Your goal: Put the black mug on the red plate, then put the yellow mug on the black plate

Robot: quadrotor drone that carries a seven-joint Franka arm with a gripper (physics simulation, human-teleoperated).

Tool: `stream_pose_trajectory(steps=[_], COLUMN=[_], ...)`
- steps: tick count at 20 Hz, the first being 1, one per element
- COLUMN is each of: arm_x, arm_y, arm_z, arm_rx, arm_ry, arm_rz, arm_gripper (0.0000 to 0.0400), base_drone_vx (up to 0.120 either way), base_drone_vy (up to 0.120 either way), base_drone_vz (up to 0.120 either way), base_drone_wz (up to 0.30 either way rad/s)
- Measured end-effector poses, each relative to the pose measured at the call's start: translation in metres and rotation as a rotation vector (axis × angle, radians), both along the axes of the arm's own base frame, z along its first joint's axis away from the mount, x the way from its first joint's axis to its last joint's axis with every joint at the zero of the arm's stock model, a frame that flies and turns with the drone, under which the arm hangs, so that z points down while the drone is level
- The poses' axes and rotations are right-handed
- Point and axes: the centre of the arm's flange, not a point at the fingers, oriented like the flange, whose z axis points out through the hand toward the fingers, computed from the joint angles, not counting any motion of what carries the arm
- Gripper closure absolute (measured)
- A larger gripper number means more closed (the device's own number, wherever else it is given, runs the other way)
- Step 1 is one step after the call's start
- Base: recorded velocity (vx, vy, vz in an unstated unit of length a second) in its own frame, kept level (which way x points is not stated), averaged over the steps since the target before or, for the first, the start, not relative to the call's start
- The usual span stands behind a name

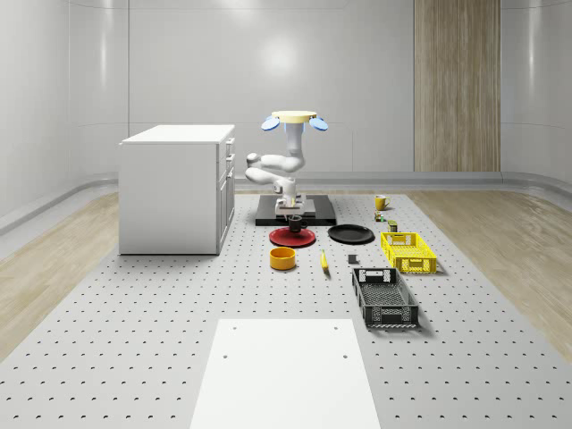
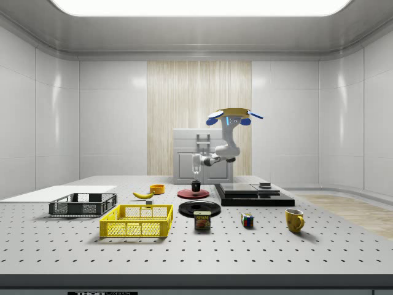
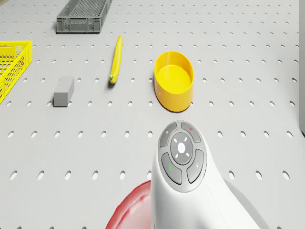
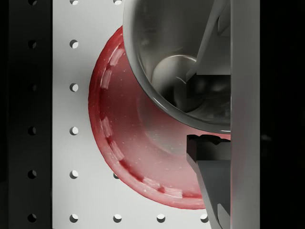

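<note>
Kid: Jaws are open around the rim of the black mug (image 4: 176,62), right? One finger (image 4: 214,181) is outside the wall and the other dips inside the cup.

Dad: Yes. The fingers stand apart on either side of the mug's wall, and the mug stands on the red plate.

Kid: Where is the mug now?

Dad: It is on the red plate (image 4: 125,148). From the wrist camera I can't tell if it touches. In the side view the mug (image 2: 196,185) sits right on the plate (image 2: 193,193).

Kid: And the drone?

Dad: The drone (image 1: 294,121) hovers in the air over the black platform (image 1: 317,218), next to the white cabinet (image 1: 177,189). Its arm bends down to the plate.

Kid: Where is the yellow mug (image 1: 381,202)?

Dad: Taking the red plate as the clock's middle in the whole-scene view, it stands on the table at about two o'clock, well apart. The black plate (image 1: 350,234) lies at three o'clock, just beside the red one.

Kid: And that yellow bowl (image 3: 174,80)?

Dad: At about six o'clock from the red plate, near it. The banana (image 3: 116,59) lies beside the bowl.
</note>
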Motion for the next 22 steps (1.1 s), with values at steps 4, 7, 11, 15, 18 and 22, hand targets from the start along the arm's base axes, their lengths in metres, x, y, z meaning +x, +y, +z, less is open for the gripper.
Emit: stream_pose_trajectory(steps=[4,7,11,15,18,22], arm_x=[0.0,0.0,0.0,0.0,0.0,0.0], arm_y=[0.002,0.002,0.003,0.003,0.003,0.003], arm_z=[0.011,0.012,0.001,-0.016,-0.026,-0.033], arm_rx=[0.0,0.0,0.0,0.0,0.0,0.0], arm_ry=[0.0,0.0,0.0,0.0,0.0,0.0], arm_rz=[0.0,0.0,0.0,0.0,0.0,0.0], arm_gripper=[0.0149,0.007,0.0026,0.001,0.0004,0.0002], base_drone_vx=[0.0,0.0,0.0,0.0,0.0,-0.12], base_drone_vy=[0.0,0.0,0.0,0.0,0.013,0.12], base_drone_vz=[0.0,0.0,0.0,0.06,0.12,0.04], base_drone_wz=[0.0,0.0,0.0,0.0,0.0,0.0])
